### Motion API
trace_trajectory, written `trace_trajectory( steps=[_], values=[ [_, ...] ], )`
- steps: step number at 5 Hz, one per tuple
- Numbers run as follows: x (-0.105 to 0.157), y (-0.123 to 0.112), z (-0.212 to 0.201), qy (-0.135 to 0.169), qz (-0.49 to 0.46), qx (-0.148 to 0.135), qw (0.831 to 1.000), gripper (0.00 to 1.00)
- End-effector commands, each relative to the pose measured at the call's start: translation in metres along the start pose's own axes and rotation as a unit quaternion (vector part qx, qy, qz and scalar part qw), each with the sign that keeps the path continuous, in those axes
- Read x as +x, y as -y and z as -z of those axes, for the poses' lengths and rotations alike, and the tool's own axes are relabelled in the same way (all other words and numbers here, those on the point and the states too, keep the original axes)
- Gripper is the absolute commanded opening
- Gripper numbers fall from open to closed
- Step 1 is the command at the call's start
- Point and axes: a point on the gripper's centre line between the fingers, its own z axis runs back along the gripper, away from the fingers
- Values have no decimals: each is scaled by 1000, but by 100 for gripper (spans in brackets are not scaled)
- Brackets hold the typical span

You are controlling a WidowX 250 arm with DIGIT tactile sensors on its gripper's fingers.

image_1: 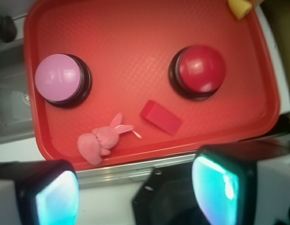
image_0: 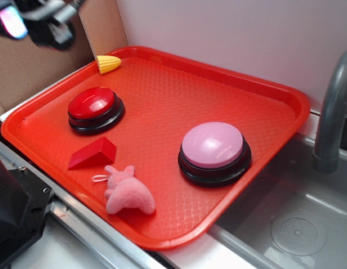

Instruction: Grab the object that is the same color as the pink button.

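On the shallow orange-red plastic tray (image_0: 285,98), left to right: glossy red dome button (image_0: 95,106), red wedge block (image_0: 93,153), small fuzzy pink plush animal (image_0: 127,190) near the front rim, large glossy light-pink dome button (image_0: 213,150). Fingers (image_1: 135,190) spread wide, empty, high off the tray. Approach stage; next, descend over plush.

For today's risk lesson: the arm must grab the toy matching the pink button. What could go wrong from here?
1. The pink plush toy lies near the red wedge block, so an off-target descent could clip the block.
2. It sits near the tray rim; a nudge might push it off.
3. The gripper is open and far away.
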Motion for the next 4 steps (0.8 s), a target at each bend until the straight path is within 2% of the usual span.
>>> trace_trajectory(
  steps=[1,2,3,4],
  values=[
    [7,32,45,-19,-49,9,999,100],
    [0,43,77,-48,-69,-9,996,100],
    [-10,49,104,-47,-91,-14,995,100],
    [-12,56,128,-49,-99,3,994,100]
  ],
)
